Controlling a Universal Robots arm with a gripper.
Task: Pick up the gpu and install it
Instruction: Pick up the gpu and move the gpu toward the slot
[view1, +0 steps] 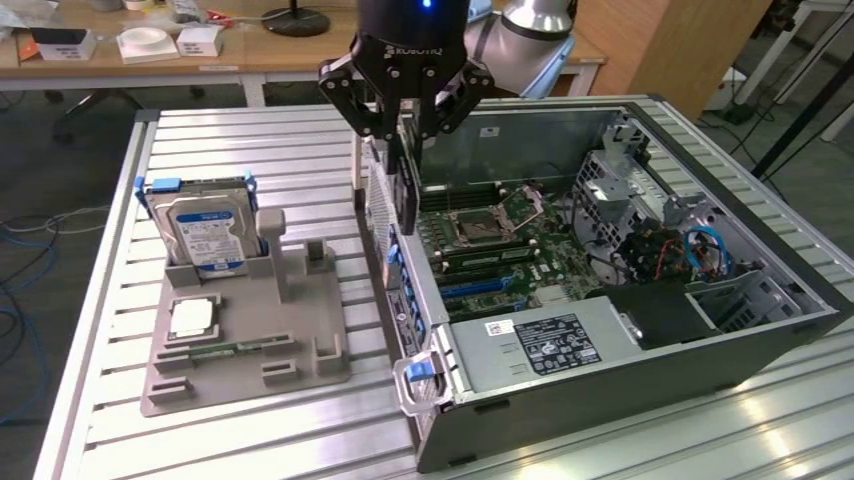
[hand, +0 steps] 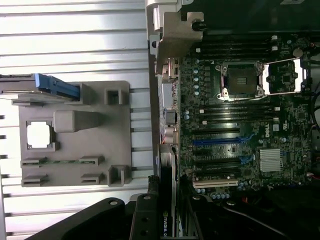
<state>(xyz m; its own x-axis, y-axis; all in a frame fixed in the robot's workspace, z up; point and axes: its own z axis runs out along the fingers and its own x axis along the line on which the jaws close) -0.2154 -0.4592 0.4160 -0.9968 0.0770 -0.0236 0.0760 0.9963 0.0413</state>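
Gripper (view1: 406, 128) jaws half-closed, we see them clamping gpu (hand: 165, 220) between them, card upright over open computer case (view1: 627, 405).

Reaches down from above with a black gripper (view1: 407, 128), wrist vertical and fingers pointing straight down over the rear wall of the computer case (view1: 641, 370). Clamps both fingers partway closed on the upper edge of the gpu (view1: 408, 180), just above the case's open top.

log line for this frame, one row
gripper: shut on gpu | gpu: hanging edge-down over open computer case, near its back edge | install: not yet seated
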